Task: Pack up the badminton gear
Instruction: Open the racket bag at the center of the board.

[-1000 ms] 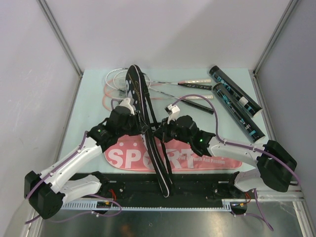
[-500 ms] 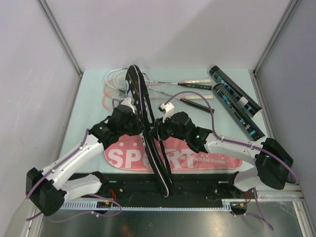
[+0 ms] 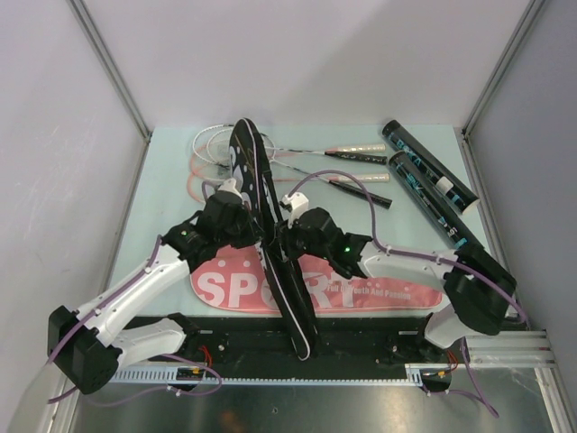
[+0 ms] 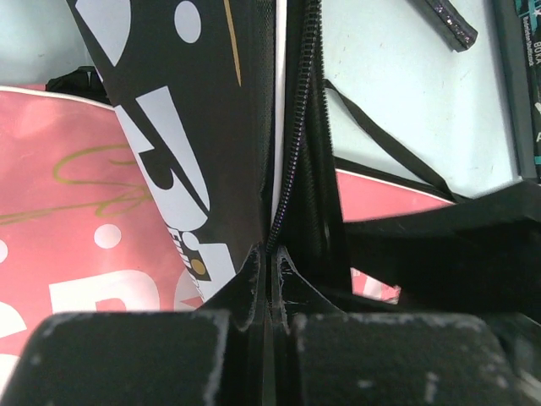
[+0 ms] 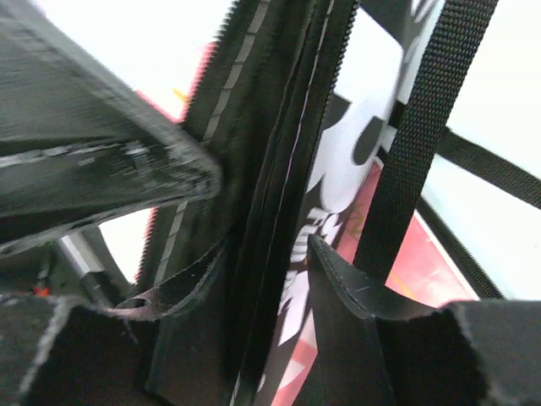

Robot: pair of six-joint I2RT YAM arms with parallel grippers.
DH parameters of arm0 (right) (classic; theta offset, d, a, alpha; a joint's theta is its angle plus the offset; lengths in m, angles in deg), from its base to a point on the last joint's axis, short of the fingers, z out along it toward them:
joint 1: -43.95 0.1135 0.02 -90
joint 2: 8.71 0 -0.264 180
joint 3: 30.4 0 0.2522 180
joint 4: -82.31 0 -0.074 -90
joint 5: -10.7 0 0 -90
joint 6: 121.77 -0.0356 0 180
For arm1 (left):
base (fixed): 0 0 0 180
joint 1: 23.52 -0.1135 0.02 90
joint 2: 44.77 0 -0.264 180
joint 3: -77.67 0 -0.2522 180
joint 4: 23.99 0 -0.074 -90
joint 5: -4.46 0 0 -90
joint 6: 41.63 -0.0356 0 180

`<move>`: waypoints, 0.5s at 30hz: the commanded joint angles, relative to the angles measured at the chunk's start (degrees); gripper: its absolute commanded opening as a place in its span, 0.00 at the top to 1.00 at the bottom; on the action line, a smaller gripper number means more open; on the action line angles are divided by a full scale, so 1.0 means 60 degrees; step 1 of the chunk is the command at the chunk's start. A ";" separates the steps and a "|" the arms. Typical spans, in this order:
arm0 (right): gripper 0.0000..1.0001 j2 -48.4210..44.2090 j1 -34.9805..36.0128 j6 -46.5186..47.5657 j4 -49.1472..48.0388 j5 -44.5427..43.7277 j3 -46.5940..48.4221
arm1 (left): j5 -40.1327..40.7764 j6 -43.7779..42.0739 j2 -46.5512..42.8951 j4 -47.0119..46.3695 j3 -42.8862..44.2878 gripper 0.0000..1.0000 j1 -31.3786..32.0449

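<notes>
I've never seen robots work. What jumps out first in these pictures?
A black racket bag stands on edge mid-table above a pink bag printed SPORT. The left gripper pinches the black bag's zipper edge and the right gripper straddles it. Rackets lie behind, two dark tubes far right.

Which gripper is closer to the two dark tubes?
Right. Right gripper sits beside the upright racket bag, toward the tubes; left gripper pinches it from the opposite side, farther off.
</notes>
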State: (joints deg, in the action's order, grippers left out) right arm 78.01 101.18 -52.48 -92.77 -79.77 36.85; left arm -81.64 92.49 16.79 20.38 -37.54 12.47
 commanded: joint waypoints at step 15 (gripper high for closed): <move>1.00 0.0957 0.0904 0.1517 -0.1397 -0.0039 0.0855 | 0.2865 0.0689 -0.1531 0.1476 -0.0859 0.64 -0.0254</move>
State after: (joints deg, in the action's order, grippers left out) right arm 84.77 103.59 -47.08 -95.31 -81.65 39.76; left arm -69.99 95.02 4.25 28.62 -43.62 12.44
